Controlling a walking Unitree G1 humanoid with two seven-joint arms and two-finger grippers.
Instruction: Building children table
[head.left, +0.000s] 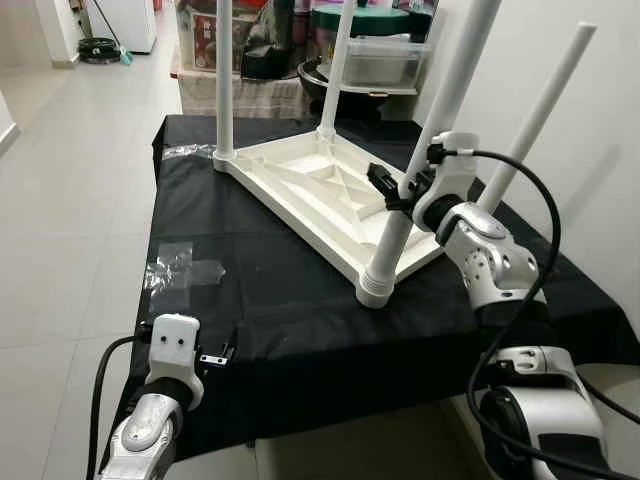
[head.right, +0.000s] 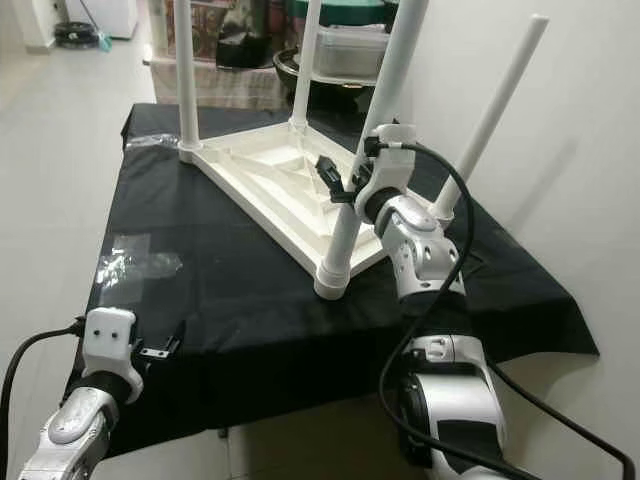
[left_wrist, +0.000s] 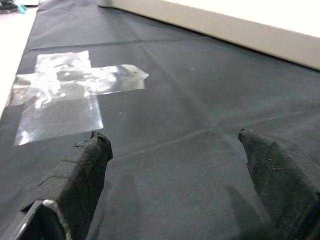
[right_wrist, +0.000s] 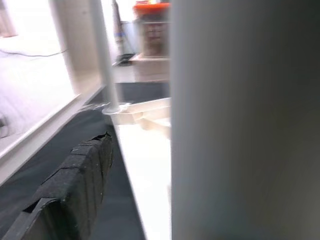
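White plastic children's table top (head.left: 320, 190) is laid upside down on the black cloth-covered work surface (head.left: 260, 300), ribbed underside up. All four white round plastic legs are seen standing in its corner sockets: far-left leg (head.left: 224, 80), far-right leg (head.left: 338, 65), near leg (head.left: 425, 150), right-hand leg (head.left: 540, 110). Assembly is judged nearly complete; seating or tightening of the near leg appears to be the step in hand. After that, flipping the table upright is left.

Long axis of the table top runs diagonally across the cloth, from the far-left corner toward the near corner in front of the right arm. Leg axes are roughly vertical, free ends pointing up; near and right-hand legs are seen leaning slightly to the right of the table top.

Right gripper (head.left: 398, 190) is placed at the near leg, above its socket collar (head.left: 377, 288). One black finger is seen on the table-top side of the leg; in the right wrist view the leg is pressed close beside a finger (right_wrist: 75, 180). Whether the leg is actually clamped cannot be told.

Left gripper (left_wrist: 175, 185) is parked low over the cloth, well short of the table top, fingers spread apart and holding nothing. Clear tape patches (left_wrist: 70, 95) are stuck to the cloth between it and the table top.
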